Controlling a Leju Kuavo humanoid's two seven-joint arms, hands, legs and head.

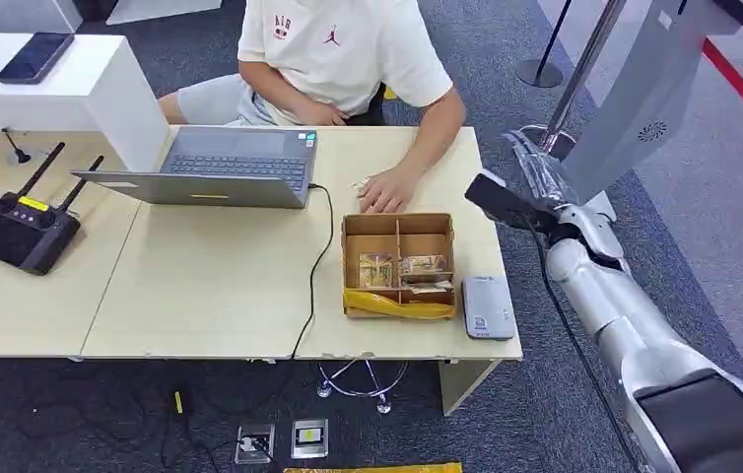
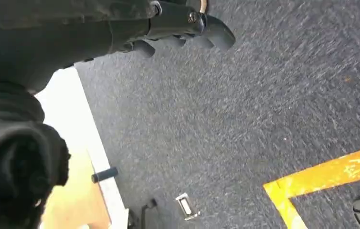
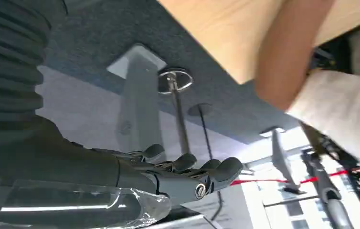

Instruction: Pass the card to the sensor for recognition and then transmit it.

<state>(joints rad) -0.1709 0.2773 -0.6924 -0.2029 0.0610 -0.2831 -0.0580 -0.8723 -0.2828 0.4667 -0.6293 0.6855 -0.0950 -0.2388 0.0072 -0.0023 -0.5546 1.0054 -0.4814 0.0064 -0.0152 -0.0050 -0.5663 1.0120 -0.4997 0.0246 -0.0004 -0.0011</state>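
Saw cards (image 1: 379, 268) lying in the two lower compartments of one cardboard box (image 1: 350, 258), centre-right of frame. Found one grey sensor (image 1: 488, 307) just right of it on the wooden table (image 1: 210, 286). Noted right hand (image 1: 502, 203) released, fingers outstretched, right of table; left hand (image 2: 183, 26) loose over grey carpet (image 2: 264, 119), grasping nothing.

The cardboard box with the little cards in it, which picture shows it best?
The head view: the cardboard box sits whole on the table, compartments open. The left wrist view looks at carpet, the right wrist view past the table's edge.
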